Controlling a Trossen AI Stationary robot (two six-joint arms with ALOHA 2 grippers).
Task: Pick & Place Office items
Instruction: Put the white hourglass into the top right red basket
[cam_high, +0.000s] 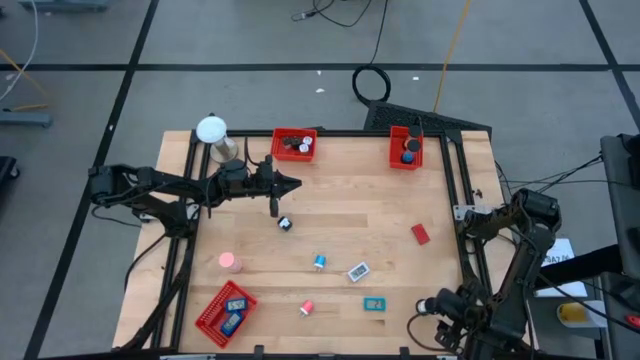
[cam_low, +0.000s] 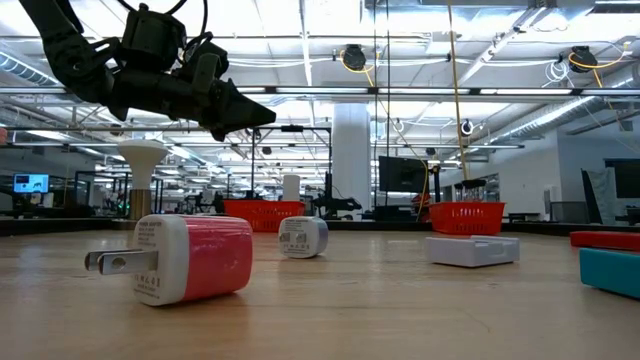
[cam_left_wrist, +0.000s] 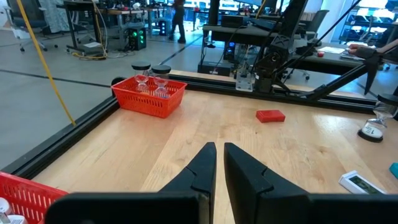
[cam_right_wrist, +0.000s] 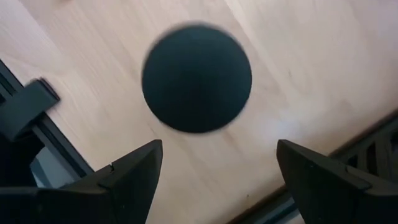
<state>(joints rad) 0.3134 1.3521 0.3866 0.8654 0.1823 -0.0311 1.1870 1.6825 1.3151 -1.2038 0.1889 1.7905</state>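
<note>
Three red trays (cam_high: 294, 144) ring eight loose office items (cam_high: 320, 262); left fingers (cam_left_wrist: 219, 163) clenched empty, right fingers (cam_right_wrist: 311, 177) spread wide.

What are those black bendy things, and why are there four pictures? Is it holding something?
Those are two robot arms at a wooden table. Each ends in a gripper with two jaws.

One camera looks straight down from above. One sits at table height, so the red and white plug looks huge. One camera rides on each arm's wrist.

The left gripper hangs above the table near the far edge, jaws shut, holding nothing. The right gripper waits at the near right corner, jaws open, empty, looking down at a dark round thing.

Small office bits lie scattered: a red block, a blue and white plug, a pink roll. Three red baskets hold a few more.
</note>
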